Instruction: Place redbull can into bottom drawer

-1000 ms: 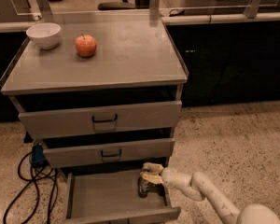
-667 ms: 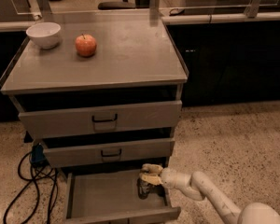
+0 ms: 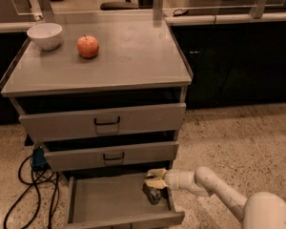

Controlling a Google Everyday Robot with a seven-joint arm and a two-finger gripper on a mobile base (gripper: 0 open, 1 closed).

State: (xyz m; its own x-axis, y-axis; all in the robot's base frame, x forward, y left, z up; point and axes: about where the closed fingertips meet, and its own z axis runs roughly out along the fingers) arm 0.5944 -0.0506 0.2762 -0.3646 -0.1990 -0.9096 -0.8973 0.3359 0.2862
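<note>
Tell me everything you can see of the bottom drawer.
The bottom drawer is the lowest of three. It is a wide, shallow grey tray that looks like metal, with a plain flat front panel and a handle just showing at the bottom edge of the picture. It stands open, slid out towards the camera below the two other drawers. Near its right side it holds the redbull can. The claw reaches in from the right, just above the can. Dark cables lie on the floor to its left.
</note>
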